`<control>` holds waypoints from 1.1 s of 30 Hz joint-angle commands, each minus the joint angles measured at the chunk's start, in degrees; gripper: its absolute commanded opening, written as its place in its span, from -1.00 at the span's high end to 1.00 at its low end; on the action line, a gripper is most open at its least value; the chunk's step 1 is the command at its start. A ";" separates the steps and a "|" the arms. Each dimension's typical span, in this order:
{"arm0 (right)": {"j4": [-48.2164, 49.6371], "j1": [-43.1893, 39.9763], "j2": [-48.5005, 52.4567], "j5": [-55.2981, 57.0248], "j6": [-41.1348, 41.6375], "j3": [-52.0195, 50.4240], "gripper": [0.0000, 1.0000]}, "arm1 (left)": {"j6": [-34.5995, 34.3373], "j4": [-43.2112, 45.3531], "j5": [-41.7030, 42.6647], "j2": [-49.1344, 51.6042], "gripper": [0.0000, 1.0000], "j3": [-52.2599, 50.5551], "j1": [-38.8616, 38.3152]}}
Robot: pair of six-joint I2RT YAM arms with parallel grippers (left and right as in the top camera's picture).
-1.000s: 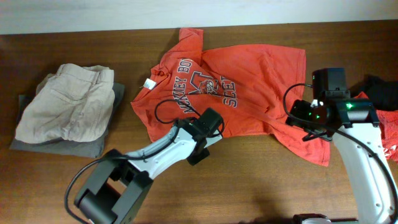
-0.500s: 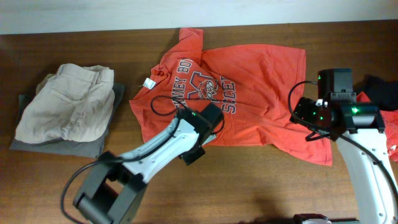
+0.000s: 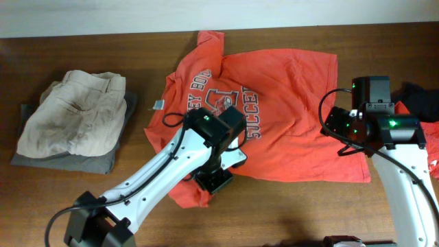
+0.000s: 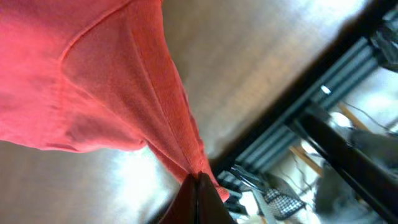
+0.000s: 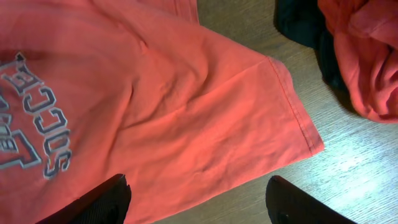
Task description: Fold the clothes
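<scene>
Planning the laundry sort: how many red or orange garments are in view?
2: the orange T-shirt spread out in the middle, and a red shirt bunched at the far right; others may lie hidden.

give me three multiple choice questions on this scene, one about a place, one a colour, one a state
1. Seen from overhead, where does the beige folded pile lie relative to the orange T-shirt?
A. on top of it
B. to its left in the picture
C. to its right in the picture

2. What colour is the cloth that the left gripper pinches?
A. green
B. white
C. orange-red

3. How does the right gripper stand?
A. open over the T-shirt's hem
B. shut on the T-shirt
C. shut on a black garment

Answers:
1 B, the pile sits apart from the shirt, toward the picture's left.
2 C, the left wrist view shows orange-red cloth running into the closed fingertips.
3 A, the right wrist view shows its fingers wide apart.
</scene>
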 commanded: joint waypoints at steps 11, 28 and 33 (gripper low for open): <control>-1.14 -0.33 2.73 0.57 0.57 -0.92 -0.56 | -16.79 18.64 -26.45 -0.37 -0.05 -0.13 3.58; 2.56 -9.27 19.78 -14.08 -6.12 -7.87 0.92 | -7.30 45.20 -13.92 11.58 0.99 -9.75 17.46; 4.90 -9.29 20.04 -14.25 -6.88 -9.38 0.92 | -6.84 47.87 -14.62 17.03 0.99 -9.75 18.21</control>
